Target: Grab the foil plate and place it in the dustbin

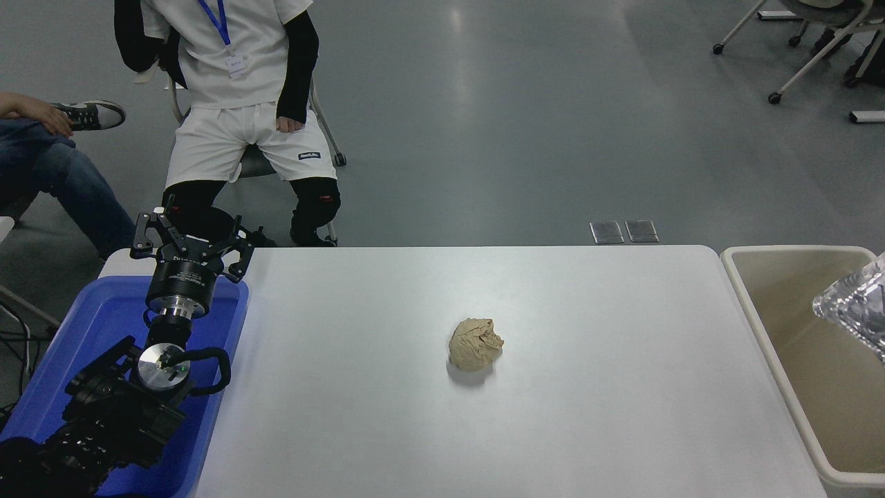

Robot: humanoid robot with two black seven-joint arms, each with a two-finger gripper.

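Note:
The foil plate, shiny and crinkled, hangs in the air over the dustbin at the right edge of the head view. The picture's border cuts it off, and whatever holds it is out of view. No part of my right gripper shows. The dustbin is a beige bin with a thick pale rim, standing against the table's right end. My left gripper is parked at the lower left above a blue tub, with its fingers spread and nothing between them.
A crumpled tan paper ball lies near the middle of the white table. The blue tub sits at the table's left end. A person in white shorts sits beyond the far left corner, and another person's legs show at the left edge.

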